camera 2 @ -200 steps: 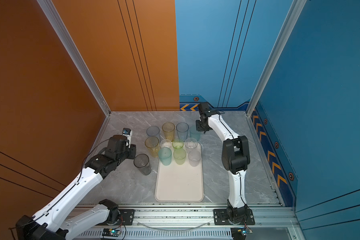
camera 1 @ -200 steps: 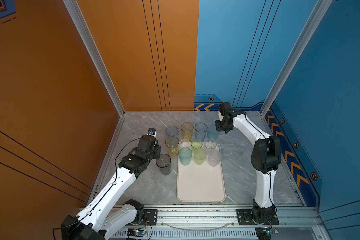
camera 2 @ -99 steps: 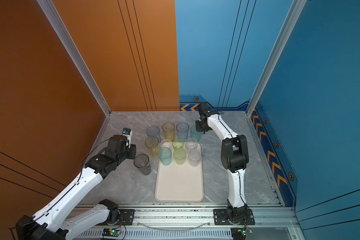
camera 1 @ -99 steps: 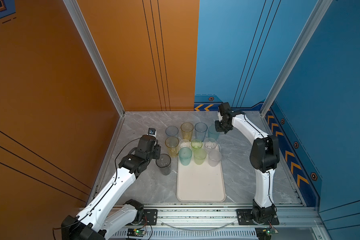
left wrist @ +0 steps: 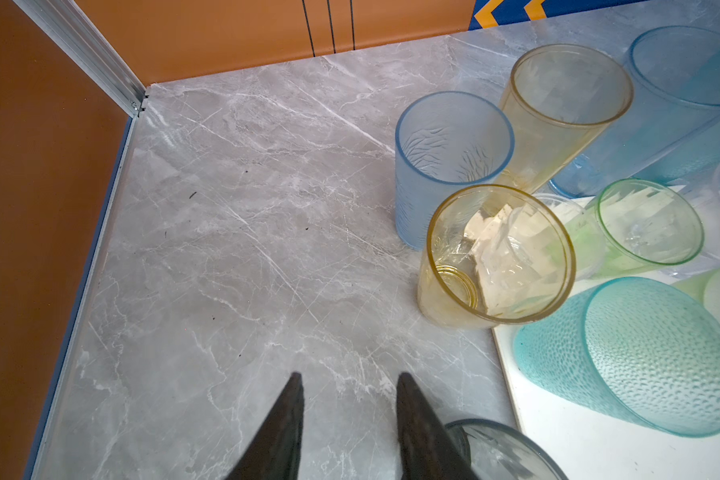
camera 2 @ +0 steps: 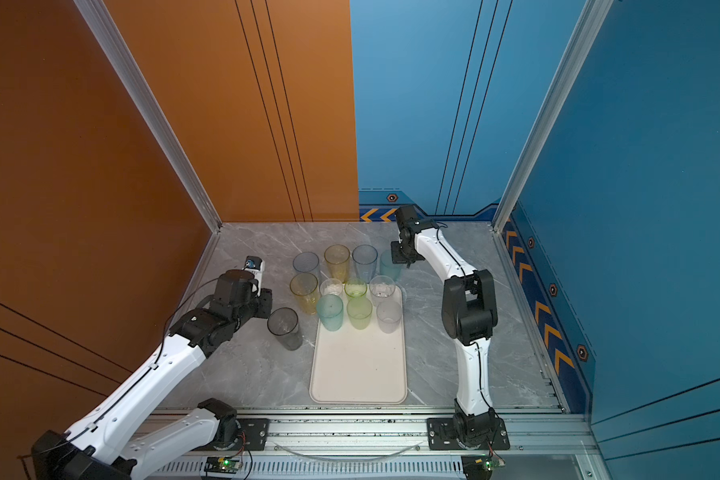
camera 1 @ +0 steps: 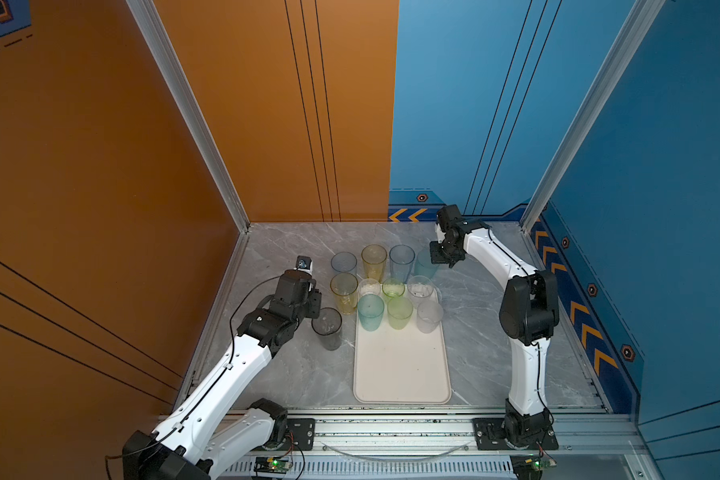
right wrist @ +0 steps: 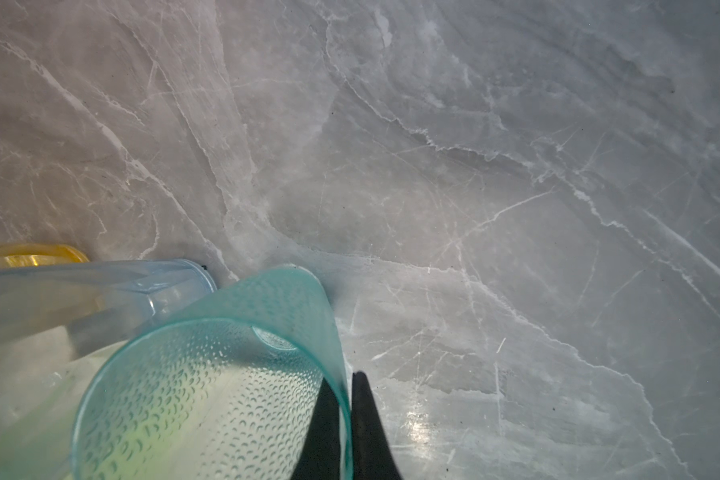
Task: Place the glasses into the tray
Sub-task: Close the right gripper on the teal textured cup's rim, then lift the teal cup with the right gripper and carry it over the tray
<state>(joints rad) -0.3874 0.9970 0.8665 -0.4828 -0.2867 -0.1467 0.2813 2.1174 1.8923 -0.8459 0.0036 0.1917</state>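
Glasses (camera 1: 393, 287) on marble tabletop (camera 1: 292, 374); orange wall (camera 1: 267, 124), blue wall (camera 1: 454, 104). Right fingers (right wrist: 366, 424) pinch teal tumbler (right wrist: 267, 303); left fingers (left wrist: 283, 428) apart.

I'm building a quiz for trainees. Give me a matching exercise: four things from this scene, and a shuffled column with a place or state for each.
Things:
1. smoky grey tumbler
2. far teal tumbler
3. frosted clear tumbler
4. left pincer

Places or states:
A. open, gripping nothing
B. standing on the tray
C. wall pinched by the right pincer
D. on the table, beside the tray on the left arm's side

Pairs: 1-D, 2-C, 3-B, 4-A
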